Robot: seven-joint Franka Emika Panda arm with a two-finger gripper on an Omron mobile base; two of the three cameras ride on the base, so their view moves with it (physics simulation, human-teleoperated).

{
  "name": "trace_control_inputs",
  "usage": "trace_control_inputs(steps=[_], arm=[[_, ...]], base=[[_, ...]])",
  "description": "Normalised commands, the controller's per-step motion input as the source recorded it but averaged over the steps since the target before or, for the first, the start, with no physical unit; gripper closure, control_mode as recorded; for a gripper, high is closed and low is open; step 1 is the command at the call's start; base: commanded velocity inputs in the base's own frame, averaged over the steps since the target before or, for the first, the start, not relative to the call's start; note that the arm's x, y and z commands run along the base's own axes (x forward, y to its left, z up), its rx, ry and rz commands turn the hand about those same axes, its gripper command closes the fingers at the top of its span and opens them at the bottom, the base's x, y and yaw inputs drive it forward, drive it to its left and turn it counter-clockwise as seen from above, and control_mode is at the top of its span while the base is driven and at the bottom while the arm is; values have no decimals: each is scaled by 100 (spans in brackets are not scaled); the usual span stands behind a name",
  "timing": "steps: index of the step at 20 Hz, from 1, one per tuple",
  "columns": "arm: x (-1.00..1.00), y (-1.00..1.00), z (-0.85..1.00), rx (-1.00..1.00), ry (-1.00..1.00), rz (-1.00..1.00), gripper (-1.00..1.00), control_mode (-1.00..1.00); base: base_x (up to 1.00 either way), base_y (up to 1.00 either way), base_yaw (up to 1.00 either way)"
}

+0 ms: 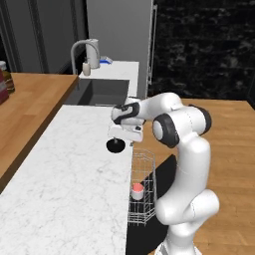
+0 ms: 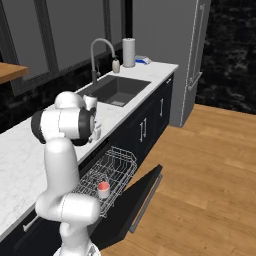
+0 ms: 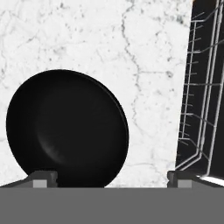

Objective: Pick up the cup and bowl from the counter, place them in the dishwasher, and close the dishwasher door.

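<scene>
Small white cup with red top (image 1: 137,189) already sits in the white wire rack (image 1: 142,194) of the dishwasher; shallow round black bowl (image 3: 65,129) on white marble surface (image 1: 69,169), at eleven o'clock of rack. Gripper (image 3: 109,178) above bowl, jaws spread wide, empty. Bowl and flat dark door (image 2: 142,197) left.

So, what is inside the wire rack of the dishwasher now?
The cup stands upright inside the rack, white with a red top. Nothing else shows in it, though the arm hides part of the rack. The bowl lies on the counter.
</scene>
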Motion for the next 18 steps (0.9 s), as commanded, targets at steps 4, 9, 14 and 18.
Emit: trace_control_inputs(steps=[4,9,14,18], arm=[[11,2,-29,0,0,0,-100,-100],[1,0,-32,0,0,0,-100,-100],[0,4,-27,0,0,0,100,-100],[0,6,-8,0,-3,0,100,-100]], base=[[0,0,0],[0,0,0],[0,0,0],[0,0,0]])
